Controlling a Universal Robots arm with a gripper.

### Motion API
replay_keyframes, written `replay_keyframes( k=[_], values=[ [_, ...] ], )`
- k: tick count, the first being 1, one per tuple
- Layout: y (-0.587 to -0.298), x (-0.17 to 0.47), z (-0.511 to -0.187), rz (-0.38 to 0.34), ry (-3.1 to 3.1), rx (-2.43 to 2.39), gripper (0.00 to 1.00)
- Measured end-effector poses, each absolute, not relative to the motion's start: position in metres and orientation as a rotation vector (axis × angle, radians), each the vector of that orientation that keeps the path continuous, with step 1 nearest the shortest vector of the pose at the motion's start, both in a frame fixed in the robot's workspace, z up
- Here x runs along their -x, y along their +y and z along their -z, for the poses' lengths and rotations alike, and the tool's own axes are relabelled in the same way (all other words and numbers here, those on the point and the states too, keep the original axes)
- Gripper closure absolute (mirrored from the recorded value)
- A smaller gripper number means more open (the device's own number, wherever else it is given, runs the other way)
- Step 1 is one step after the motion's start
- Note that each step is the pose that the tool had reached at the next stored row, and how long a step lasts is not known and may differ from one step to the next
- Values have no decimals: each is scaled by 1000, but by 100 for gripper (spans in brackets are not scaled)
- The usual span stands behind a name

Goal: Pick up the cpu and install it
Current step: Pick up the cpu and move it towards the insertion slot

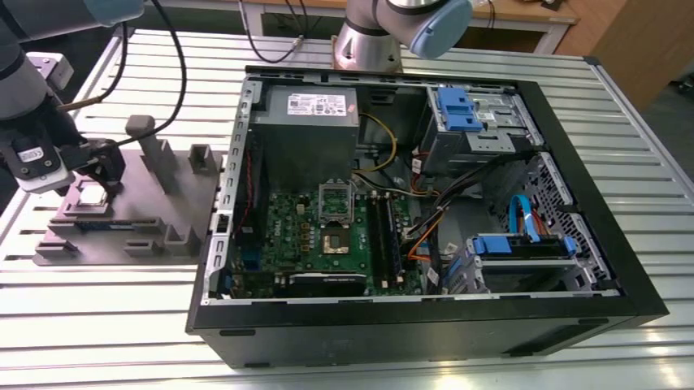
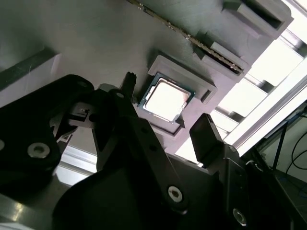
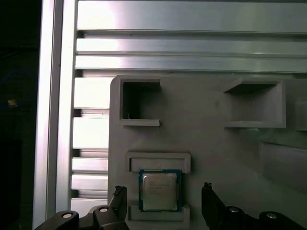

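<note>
The cpu (image 3: pixel 159 190), a small square chip with a silvery top, lies flat in a raised seat on the grey fixture plate (image 3: pixel 201 129). My gripper (image 3: pixel 164 197) is open just above it, one black finger (image 3: pixel 120 195) on each side of the chip and neither touching it. In the second wrist view the cpu (image 2: pixel 166 99) shows bright between the fingers of the gripper (image 2: pixel 168 110). In the exterior view the gripper (image 1: pixel 100 180) hangs over the cpu (image 1: pixel 93 195) at the left. The green motherboard (image 1: pixel 292 219) with its open socket (image 1: pixel 334 236) lies inside the computer case.
The black computer case (image 1: pixel 434 325) lies open at the middle and right, holding a grey power supply (image 1: pixel 309 110), blue drive brackets (image 1: pixel 461 110) and cables (image 1: pixel 434 219). Upright posts (image 1: pixel 146 138) and pockets (image 3: pixel 139 100) stand on the fixture plate. A slatted aluminium table (image 1: pixel 97 325) carries everything.
</note>
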State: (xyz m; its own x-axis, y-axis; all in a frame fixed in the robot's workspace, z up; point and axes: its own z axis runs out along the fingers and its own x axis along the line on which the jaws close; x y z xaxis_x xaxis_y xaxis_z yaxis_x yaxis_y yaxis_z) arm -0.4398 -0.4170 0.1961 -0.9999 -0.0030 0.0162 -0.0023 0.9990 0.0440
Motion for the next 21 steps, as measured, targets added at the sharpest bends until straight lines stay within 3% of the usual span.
replay_keyframes(
  k=[14,17,18,21],
  values=[
    [-414,440,-181,69,-3124,-4,28],
    [-414,440,-181,69,-3125,-4,36],
    [-414,440,-181,69,-3125,-4,42],
    [-414,440,-181,69,-3125,-4,42]
  ],
)
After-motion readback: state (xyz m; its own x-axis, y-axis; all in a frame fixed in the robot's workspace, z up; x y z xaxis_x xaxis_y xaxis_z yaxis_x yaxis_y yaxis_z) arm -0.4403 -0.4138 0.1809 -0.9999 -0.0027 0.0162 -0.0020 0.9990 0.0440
